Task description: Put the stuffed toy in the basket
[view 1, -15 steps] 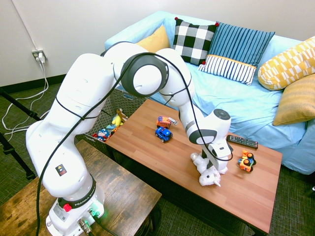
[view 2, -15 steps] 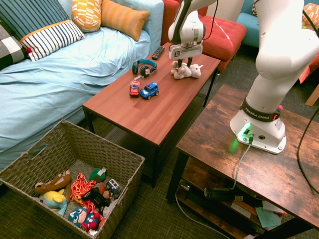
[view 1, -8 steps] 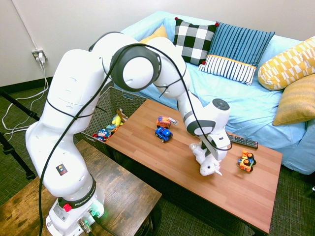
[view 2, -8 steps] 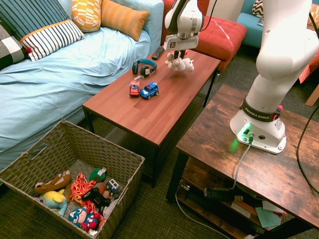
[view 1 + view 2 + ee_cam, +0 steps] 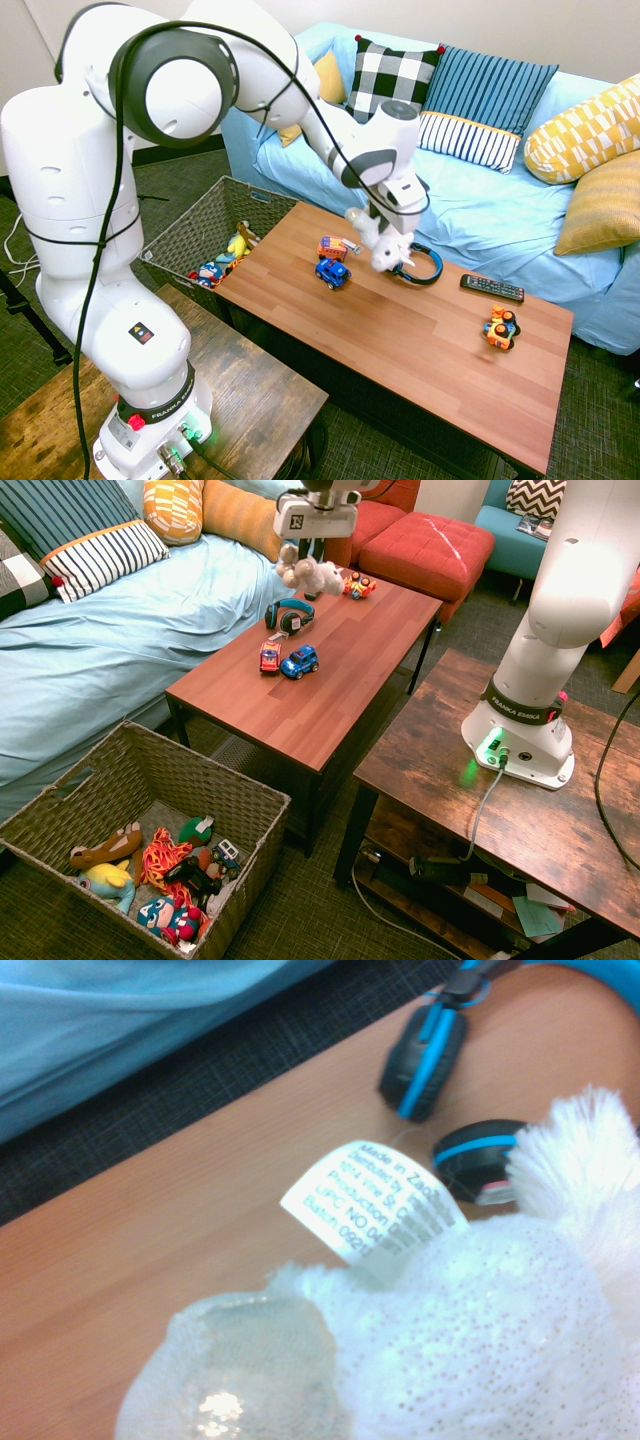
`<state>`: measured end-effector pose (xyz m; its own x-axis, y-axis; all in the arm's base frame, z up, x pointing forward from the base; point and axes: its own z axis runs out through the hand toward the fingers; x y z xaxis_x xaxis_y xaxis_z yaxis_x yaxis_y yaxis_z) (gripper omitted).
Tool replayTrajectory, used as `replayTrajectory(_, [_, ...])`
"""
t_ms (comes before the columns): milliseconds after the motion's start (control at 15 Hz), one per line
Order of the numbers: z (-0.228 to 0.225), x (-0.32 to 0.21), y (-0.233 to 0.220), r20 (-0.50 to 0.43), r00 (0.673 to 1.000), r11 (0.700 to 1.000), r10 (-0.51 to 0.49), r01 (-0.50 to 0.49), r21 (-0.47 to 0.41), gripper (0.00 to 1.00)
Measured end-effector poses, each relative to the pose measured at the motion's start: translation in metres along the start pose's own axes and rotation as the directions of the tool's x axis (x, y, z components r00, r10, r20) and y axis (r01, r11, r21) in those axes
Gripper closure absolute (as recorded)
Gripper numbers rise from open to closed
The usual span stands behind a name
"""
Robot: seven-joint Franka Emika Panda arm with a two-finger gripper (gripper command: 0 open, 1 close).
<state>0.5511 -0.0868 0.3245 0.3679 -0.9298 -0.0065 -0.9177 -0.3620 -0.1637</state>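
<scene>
The pincer (image 5: 308, 556) grips the stuffed toy (image 5: 312, 575), apparently by its back, lifted clear of the table (image 5: 330, 670) for carrying; the basket (image 5: 255, 815) sits well apart on the floor.

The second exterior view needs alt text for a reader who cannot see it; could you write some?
A white robot gripper holds a white stuffed toy in the air above blue headphones on a red-brown coffee table. A wicker basket of toys sits on the floor nearby.
</scene>
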Motion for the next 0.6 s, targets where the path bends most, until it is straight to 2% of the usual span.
replayTrajectory(400, [-0.023,-0.187,-0.091,-0.064,0.988,0.990,-0.139,0.141,0.023,1.00])
replayTrajectory(600, [-0.022,-0.274,-0.127,-0.099,0.972,0.976,-0.215,0.216,0.001,1.00])
